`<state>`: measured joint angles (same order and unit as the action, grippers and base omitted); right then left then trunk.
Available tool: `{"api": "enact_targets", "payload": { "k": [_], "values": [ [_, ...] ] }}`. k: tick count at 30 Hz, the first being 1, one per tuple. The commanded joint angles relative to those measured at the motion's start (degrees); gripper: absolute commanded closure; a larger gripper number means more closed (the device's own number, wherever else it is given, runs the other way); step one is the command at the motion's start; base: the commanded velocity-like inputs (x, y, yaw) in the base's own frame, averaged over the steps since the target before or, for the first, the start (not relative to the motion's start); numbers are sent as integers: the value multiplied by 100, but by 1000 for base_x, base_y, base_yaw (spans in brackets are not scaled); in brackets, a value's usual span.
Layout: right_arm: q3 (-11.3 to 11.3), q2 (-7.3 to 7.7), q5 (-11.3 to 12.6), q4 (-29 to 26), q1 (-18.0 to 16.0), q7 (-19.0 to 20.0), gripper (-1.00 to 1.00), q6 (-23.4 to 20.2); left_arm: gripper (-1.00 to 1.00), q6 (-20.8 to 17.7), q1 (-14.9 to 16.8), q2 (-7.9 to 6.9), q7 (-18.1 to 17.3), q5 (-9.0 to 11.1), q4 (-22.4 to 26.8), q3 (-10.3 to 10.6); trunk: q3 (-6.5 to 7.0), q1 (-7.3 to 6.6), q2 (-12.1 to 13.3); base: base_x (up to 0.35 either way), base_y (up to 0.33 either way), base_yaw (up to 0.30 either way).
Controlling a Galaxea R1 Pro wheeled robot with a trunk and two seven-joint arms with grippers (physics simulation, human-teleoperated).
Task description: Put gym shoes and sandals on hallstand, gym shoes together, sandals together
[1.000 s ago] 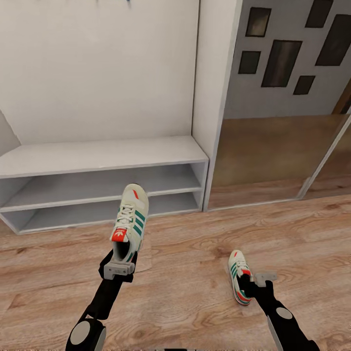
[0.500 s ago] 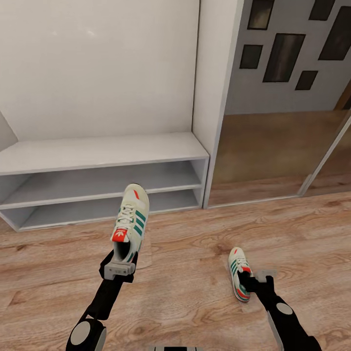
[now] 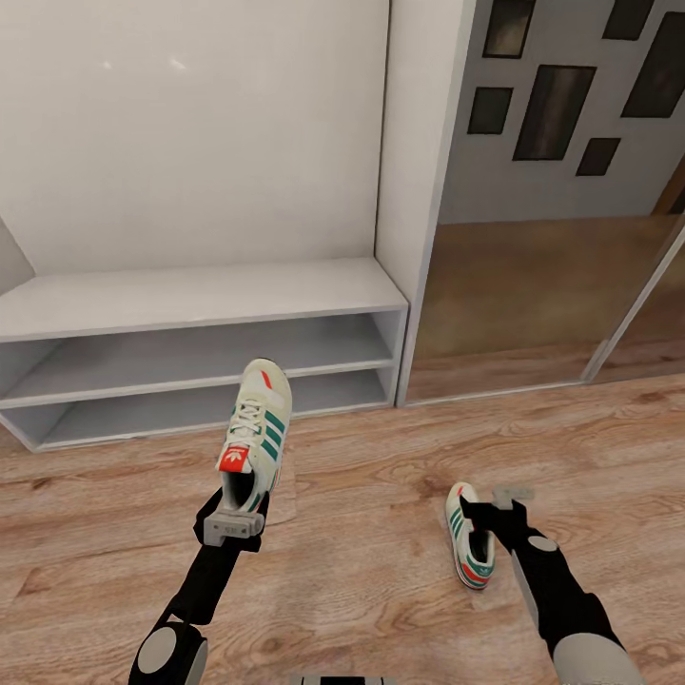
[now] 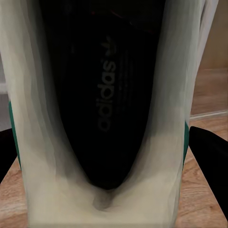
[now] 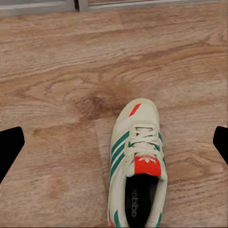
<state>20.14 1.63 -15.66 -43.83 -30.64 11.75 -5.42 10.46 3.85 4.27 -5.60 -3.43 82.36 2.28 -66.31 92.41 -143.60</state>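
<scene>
Light brown wood-grain planks of the corridor floor (image 3: pixel 381 476) run across the lower half of the head view, meeting the light grey hallstand (image 3: pixel 190 300) at about 10 o'clock, its wide bench top above two long, low shelf slots, with a white wall panel (image 3: pixel 190 133) rising behind it. At 2 o'clock a mirrored sliding door (image 3: pixel 533 238) reflects flooring and dark rectangular wall panels.

The left gripper (image 3: pixel 236 509), at 7 o'clock, is clenched on the heel of one gym shoe (image 3: pixel 252 433), which it holds off the floor with the toe pointing toward the rack's lower slot; the shoe hangs in front of the rack, not on it. In the left wrist view that shoe (image 4: pixel 109 118) is seen from the heel end, its dark insole printed with a brand name, and dark finger edges (image 4: pixel 209 152) press against its sides.

The second gym shoe (image 3: pixel 468 538) lies upright on the planks at 5 o'clock, toe toward the mirrored door. The right gripper (image 3: pixel 499 504) hovers just beside its toe end; whether it touches the shoe is hard to judge from the head view. In the right wrist view its jaws stand spread wide, one fingertip (image 5: pixel 9 147) at each edge, with the shoe (image 5: pixel 137 161) between and beyond them, ungrasped.
</scene>
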Motion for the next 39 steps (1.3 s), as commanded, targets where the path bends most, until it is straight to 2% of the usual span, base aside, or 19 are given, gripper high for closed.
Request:
{"api": "enact_targets", "payload": {
  "k": [1, 8, 14, 20, 29, 39],
  "values": [
    [26, -4, -56, 40, -9, 46, -100, -31, 100, 18, 2, 3, -16, -35, 0, -8, -5, -1, -2, 0, 0, 0],
    [24, 3, -57, 438, -27, 46, -100, 85, 100, 18, 2, 3, -20, -35, 0, -8, -5, -1, -2, 0, 0, 0],
    [17, 12, -60, 523, -29, 51, -100, 349, 100, 18, 2, 3, -20, -35, 0, -8, -137, 14, -10, 0, 0, 0],
    [51, 20, -60, 529, -30, 52, -100, 404, 100, 12, 2, 3, -20, -35, 0, -8, -273, 30, -18, 0, 0, 0],
    [464, 22, -68, 533, -30, 55, -100, 418, 100, 11, 2, 10, -23, -35, 0, -8, -532, 53, -30, 0, 0, 0],
    [532, 16, -69, 533, -30, 55, -100, 425, 100, 11, 2, 12, -21, -35, 0, -8, -843, 79, -43, 0, 0, -8]
  ]
}}
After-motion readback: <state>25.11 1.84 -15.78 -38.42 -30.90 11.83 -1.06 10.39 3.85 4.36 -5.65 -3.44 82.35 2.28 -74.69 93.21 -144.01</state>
